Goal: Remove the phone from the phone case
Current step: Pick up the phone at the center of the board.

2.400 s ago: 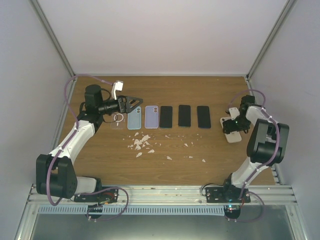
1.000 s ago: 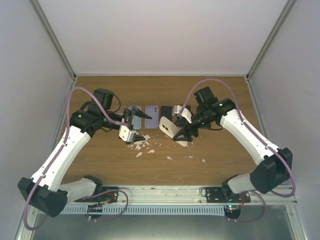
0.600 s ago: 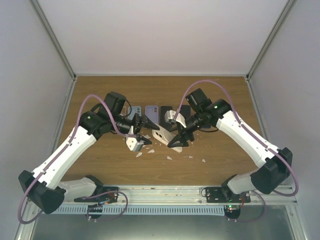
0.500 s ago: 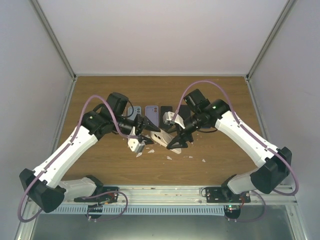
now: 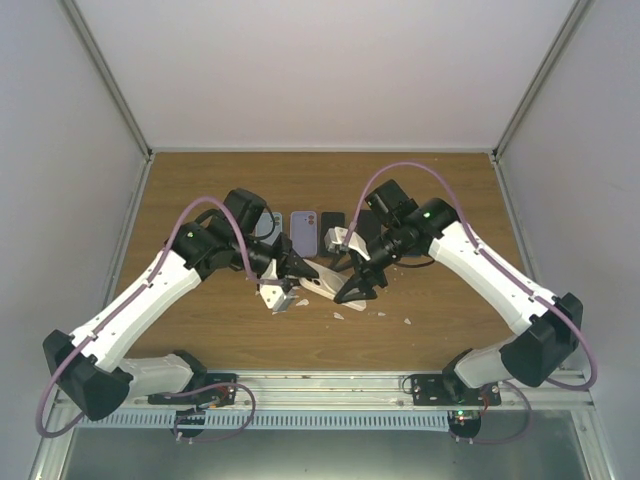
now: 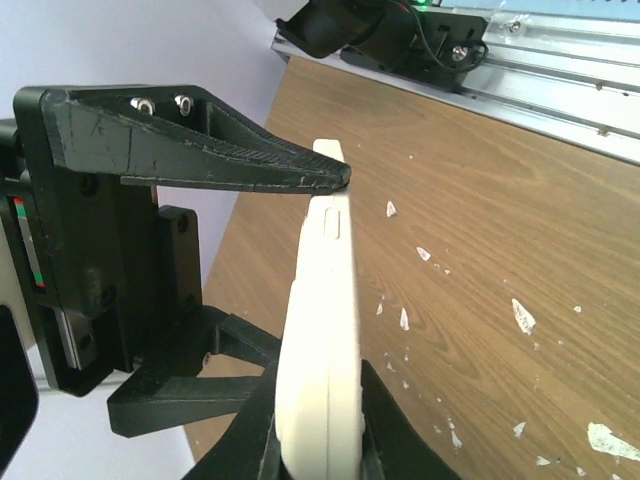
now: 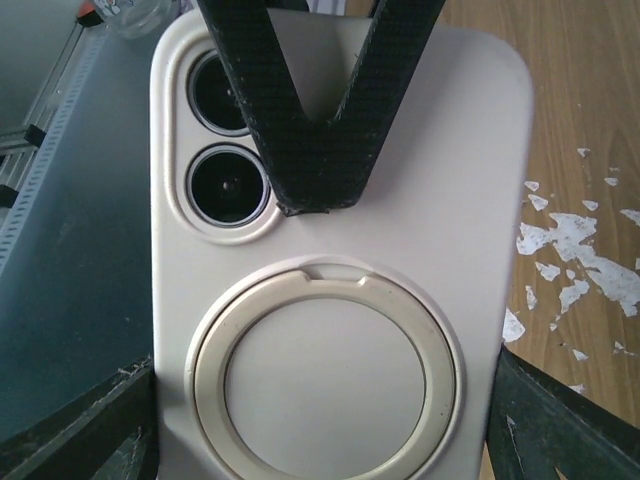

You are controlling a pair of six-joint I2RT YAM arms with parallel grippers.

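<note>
Here, the left hand (image 5: 299, 272) is clenched on one end of the cream phone case (image 5: 324, 286), held above the worktop (image 5: 200, 190) just in front of the row of phones (image 5: 303, 233); the right hand (image 5: 356, 284) grips its two long sides.

white walls (image 5: 320, 70), brown wooden table (image 5: 200, 180)

A wooden bench (image 5: 200, 190) is carrying a row of handsets across its middle. A lilac phone (image 5: 303, 232) is lying face down. A blue phone (image 5: 270, 226) is sitting just beside it on the left and a black phone (image 5: 332, 219) on the right, both partly hidden. White flakes (image 5: 338, 316) are lying scattered nearer the front. A metal rail (image 5: 330, 385) is running along the near edge.
</note>
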